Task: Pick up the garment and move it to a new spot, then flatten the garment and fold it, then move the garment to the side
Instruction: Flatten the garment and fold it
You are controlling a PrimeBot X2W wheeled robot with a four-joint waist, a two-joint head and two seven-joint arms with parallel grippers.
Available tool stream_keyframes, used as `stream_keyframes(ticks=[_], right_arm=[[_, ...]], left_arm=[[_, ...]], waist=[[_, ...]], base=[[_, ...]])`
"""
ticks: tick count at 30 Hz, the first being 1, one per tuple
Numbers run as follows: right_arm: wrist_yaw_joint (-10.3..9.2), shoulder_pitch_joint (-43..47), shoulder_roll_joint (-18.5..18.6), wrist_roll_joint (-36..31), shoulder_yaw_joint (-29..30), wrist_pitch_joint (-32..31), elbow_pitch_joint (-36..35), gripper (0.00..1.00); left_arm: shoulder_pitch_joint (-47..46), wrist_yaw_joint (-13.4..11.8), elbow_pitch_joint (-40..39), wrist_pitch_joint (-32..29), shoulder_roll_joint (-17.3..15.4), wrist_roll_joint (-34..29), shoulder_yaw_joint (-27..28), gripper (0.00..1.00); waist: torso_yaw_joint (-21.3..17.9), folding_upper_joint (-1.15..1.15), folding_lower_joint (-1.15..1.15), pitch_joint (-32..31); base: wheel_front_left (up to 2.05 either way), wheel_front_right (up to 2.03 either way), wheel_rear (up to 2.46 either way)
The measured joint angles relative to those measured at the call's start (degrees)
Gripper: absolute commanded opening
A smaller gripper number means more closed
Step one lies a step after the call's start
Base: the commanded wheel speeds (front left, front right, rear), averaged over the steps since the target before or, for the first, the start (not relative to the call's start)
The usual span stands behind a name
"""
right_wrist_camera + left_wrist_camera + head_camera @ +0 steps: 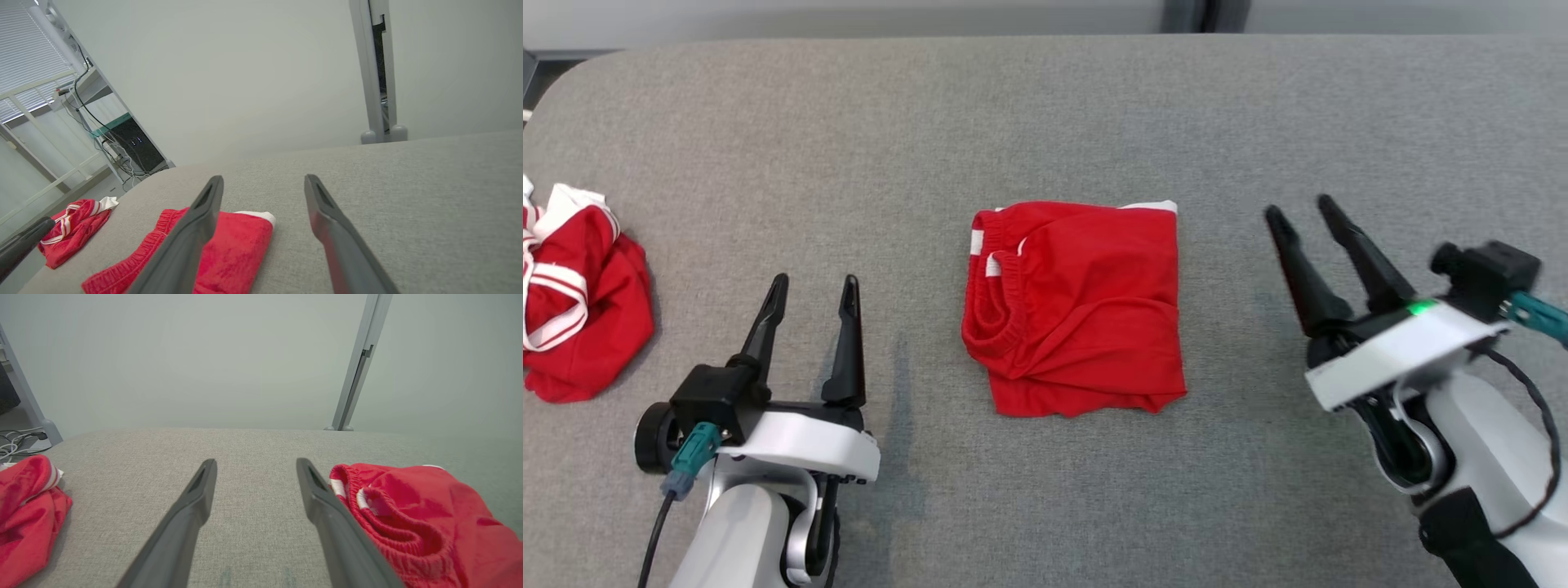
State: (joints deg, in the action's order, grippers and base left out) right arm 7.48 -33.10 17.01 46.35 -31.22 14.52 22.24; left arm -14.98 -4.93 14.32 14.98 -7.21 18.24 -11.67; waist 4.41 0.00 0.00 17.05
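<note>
garment [1078, 306] folded, lying flat on grey surface [1045, 106]; left gripper [815, 279] and right gripper [1297, 204] both spread wide, holding nothing.

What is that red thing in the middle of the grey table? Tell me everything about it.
A pair of red shorts, thin soft cloth, folded into a rough square, lying flat and slightly creased. A gathered elastic waistband with white stripes curls along its left side; a white edge peeks out at the far right corner. It rests on the grey table; the left gripper and right gripper stand clear of it.
</note>
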Motion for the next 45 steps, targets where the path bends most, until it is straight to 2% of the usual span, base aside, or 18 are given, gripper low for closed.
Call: stream_keyframes(ticks=[2, 8, 12, 14, 26, 45], right_arm=[[0.0, 4.3, 0.1, -3.6, 6.0, 0.3, -1.0, 1.0], [0.0, 13.4, -1.9, -14.9, 18.7, 0.5, -5.3, 1.0], [-0.02, 18.9, -4.3, -23.0, 24.1, 0.5, -7.7, 1.0], [-0.02, 20.9, -5.6, -24.9, 25.8, 0.5, -8.9, 1.0], [0.0, 30.4, -8.9, -31.3, 29.4, -4.5, -16.3, 1.0], [0.0, 39.6, -10.1, -34.6, 31.2, -10.0, -22.5, 1.0]], left_arm=[[0.6, -0.2, 0.0, -0.1, -0.7, 0.1, 0.5, 1.0], [2.9, -0.9, -0.4, -0.4, -1.7, 1.1, 1.6, 1.0], [5.0, -1.7, -1.0, -0.9, -2.5, 1.2, 2.1, 1.0], [6.6, -2.2, -1.2, -1.4, -2.8, 1.6, 2.5, 1.0], [15.6, -3.4, -5.0, -3.0, -4.0, 3.1, 3.2, 1.0], [22.9, -4.7, -9.3, -6.2, -5.8, 3.3, 2.2, 1.0]], waist=[[-0.9, 0.0, 0.0, -1.0], [-2.3, 0.0, 0.0, -3.3], [-3.1, 0.0, 0.0, -5.3], [-3.6, 0.0, 0.0, -6.3], [-5.4, 0.0, 0.0, -13.1], [-5.2, 0.0, 0.0, -20.4]], base=[[0.0, 0.0, 0.0], [0.0, 0.0, 0.0], [0.0, 0.0, 0.0], [0.0, 0.0, 0.0], [0.0, 0.0, 0.0], [0.0, 0.0, 0.0]])
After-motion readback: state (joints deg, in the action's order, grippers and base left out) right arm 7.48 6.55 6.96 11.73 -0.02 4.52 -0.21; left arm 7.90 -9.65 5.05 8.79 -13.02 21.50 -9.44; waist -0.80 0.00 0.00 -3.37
